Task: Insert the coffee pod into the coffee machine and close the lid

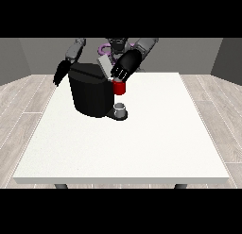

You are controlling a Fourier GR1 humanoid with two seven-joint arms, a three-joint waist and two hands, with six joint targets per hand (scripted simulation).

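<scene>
Crowding the coffee machine (92, 94), a raised lid (105, 65) and cup (121, 108) flank fingers (124, 70) grasping the coffee pod (119, 87).

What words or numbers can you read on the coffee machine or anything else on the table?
None: no words, numbers or signs can be read anywhere.
The black coffee machine shows no label or brand.
The red part under the hand at the view's right is plain.
The small grey cup and the white table are plain too.
</scene>
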